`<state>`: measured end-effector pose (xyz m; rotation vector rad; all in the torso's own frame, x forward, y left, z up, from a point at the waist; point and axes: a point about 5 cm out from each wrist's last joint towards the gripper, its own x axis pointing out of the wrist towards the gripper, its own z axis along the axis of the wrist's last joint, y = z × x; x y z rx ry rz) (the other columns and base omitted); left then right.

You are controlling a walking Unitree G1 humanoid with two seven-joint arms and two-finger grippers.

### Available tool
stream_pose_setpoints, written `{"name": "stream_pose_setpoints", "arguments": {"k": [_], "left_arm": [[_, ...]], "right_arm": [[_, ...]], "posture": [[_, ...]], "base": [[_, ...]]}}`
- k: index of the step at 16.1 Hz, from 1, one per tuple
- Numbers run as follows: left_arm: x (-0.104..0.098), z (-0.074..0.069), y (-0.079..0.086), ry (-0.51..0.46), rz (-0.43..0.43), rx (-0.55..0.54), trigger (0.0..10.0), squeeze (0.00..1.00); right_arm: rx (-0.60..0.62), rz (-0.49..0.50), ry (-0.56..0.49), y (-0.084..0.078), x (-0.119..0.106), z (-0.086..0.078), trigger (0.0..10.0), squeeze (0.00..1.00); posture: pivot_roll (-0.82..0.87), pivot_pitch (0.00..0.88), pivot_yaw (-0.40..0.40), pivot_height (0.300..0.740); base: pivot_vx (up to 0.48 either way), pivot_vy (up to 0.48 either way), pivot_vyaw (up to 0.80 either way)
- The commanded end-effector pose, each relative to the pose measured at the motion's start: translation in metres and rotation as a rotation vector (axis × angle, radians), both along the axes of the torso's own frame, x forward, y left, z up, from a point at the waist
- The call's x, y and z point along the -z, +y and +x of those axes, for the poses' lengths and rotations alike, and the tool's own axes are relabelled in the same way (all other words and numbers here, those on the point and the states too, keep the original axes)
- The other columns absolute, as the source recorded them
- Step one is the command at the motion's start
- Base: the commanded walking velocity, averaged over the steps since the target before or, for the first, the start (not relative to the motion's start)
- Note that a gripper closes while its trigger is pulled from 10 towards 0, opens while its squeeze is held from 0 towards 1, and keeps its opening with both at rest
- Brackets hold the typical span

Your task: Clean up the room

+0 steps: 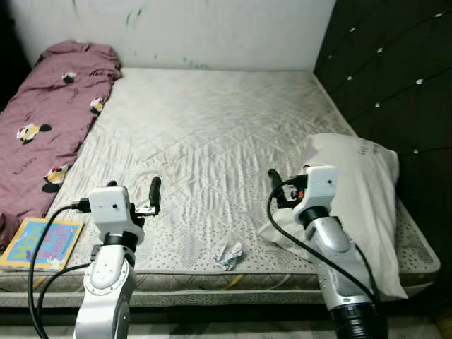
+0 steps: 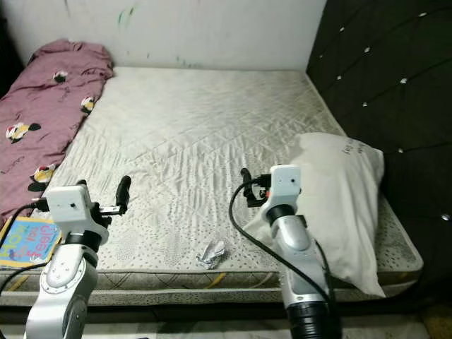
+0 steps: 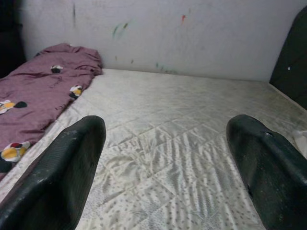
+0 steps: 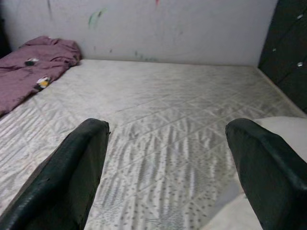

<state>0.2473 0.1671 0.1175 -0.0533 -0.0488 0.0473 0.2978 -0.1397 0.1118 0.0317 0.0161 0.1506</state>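
Left eye view is showing both of my arms reaching out over the near edge of a bare quilted mattress [image 1: 212, 134]. I am holding my left gripper [image 3: 168, 167] above the near left part of the mattress, and my left wrist view is showing its two black fingers [image 3: 62, 172] standing wide apart with nothing between them. I am holding my right gripper [image 4: 168, 167] above the near right part, its fingers [image 4: 72, 167] also spread wide and gripping nothing. A crumpled wad of paper [image 1: 228, 256] is lying on the mattress near its front edge, between my two arms, closer to me than either set of fingertips and apart from both. A white pillow [image 1: 360, 191] is lying just beside my right arm on its outer side, against the dark tufted headboard [image 1: 395, 78], and its corner is showing next to my right fingers in the right wrist view. A maroon blanket with cartoon prints [image 1: 49, 120] is stretching along the outer side of my left gripper, well apart from it. A colourful children's book [image 1: 42, 244] is lying just outside my left arm, at the near end of the blanket.
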Motion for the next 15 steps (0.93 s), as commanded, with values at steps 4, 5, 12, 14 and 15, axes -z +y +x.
{"name": "stream_pose_setpoints", "arguments": {"k": [4,5,12,14,15], "left_arm": [[0.0045,0.0004,-0.0023,0.013,-0.004,0.007,10.0,0.00],[0.0042,-0.0007,-0.0044,0.010,-0.008,0.018,10.0,0.00],[0.0028,0.0013,-0.0012,0.010,-0.013,0.004,10.0,0.00],[0.0026,0.0025,0.0000,0.020,-0.015,-0.012,10.0,0.00],[0.0032,0.0024,0.0001,0.026,-0.025,-0.014,10.0,0.00]], "right_arm": [[-0.006,-0.009,-0.013,-0.0010,-0.0024,0.0017,10.0,0.00],[-0.006,-0.009,-0.015,-0.0010,-0.0031,0.0029,10.0,0.00],[-0.010,0.003,-0.008,0.0036,-0.0034,0.0047,10.0,0.00],[-0.017,0.006,-0.019,0.0046,-0.0061,0.0064,10.0,0.00],[-0.021,0.004,-0.021,0.0051,-0.0063,0.0064,10.0,0.00]], "posture": [[-0.02,0.000,-0.029,0.740],[-0.02,0.000,-0.033,0.740],[-0.02,0.000,-0.036,0.740],[-0.02,0.000,-0.036,0.740],[-0.02,0.000,-0.036,0.740]], "base": [[0.000,0.000,0.00],[0.000,0.000,0.00],[0.000,0.000,-0.19],[0.000,0.000,0.00],[0.000,0.000,0.00]]}}
